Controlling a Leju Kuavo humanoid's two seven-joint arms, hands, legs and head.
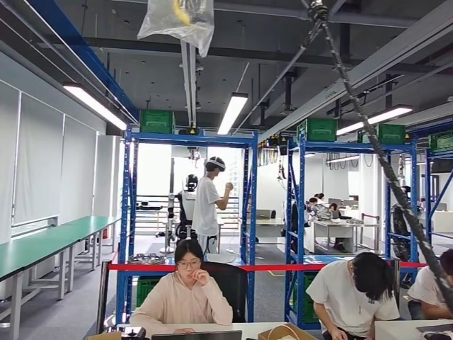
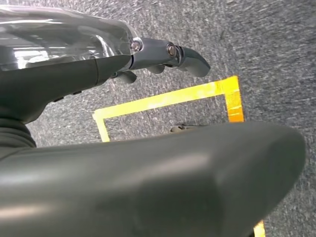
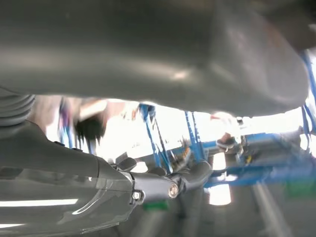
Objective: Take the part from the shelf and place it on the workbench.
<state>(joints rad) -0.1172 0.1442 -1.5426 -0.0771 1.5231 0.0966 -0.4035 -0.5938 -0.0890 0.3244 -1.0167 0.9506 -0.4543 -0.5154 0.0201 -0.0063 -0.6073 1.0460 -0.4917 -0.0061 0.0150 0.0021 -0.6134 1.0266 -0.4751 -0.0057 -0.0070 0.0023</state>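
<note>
Head view looks across the hall: blue shelf (image 1: 187, 212) straight ahead, far, with green crates (image 1: 156, 120) on top, and a second blue rack (image 1: 352, 212) to its right. Near, a person in beige (image 1: 184, 294) sits at a desk, another in white (image 1: 355, 290) bends over at right; can't pick out the part on any shelf from here. Left hand (image 2: 123, 118) hangs over grey carpet with yellow tape (image 2: 168, 101), fingers straight and apart, holding nothing; right hand (image 3: 149, 113) likewise spread and holding nothing, blurred blue racks behind it.
</note>
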